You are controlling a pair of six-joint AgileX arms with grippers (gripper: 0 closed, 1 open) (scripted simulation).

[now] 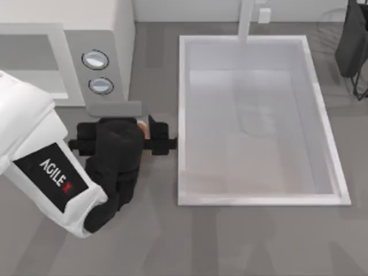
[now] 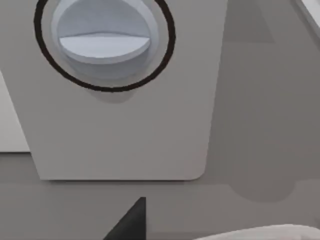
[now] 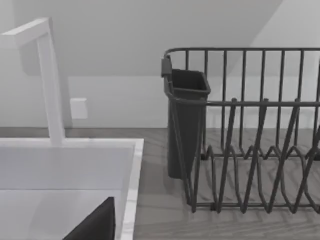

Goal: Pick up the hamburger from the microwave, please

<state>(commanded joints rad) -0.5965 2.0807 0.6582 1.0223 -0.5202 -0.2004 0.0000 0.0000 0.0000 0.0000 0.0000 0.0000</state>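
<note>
Hamburger: a small orange-and-tan bit of the hamburger (image 1: 142,127) peeks out from under the black wrist of the left arm. It sits just in front of the microwave, between the microwave's grey panel and the sink.

Left gripper: the left gripper (image 1: 150,137) is right over the hamburger, low by the counter. The arm hides most of it, so I cannot tell if the claw is spread, pressed together, or pinching the hamburger. In the left wrist view one dark fingertip (image 2: 131,220) pokes up near the bottom of the grey panel.

Microwave: the microwave (image 1: 69,29) is a white box at the top left of the top view. Its grey panel (image 1: 112,63) has two round silver knobs (image 1: 96,59), one above the other. The left wrist view looks very close at one knob (image 2: 104,41).

Sink: the sink (image 1: 322,115) is a big white basin to the right of the left gripper, with a white tap (image 3: 47,75) at its far edge.

Right arm: the right arm (image 1: 352,40) is out of sight in the top view.

Dish rack: a dark wire dish rack (image 3: 250,150) with a dark cup holder (image 3: 186,125) stands beside the sink in the right wrist view.
</note>
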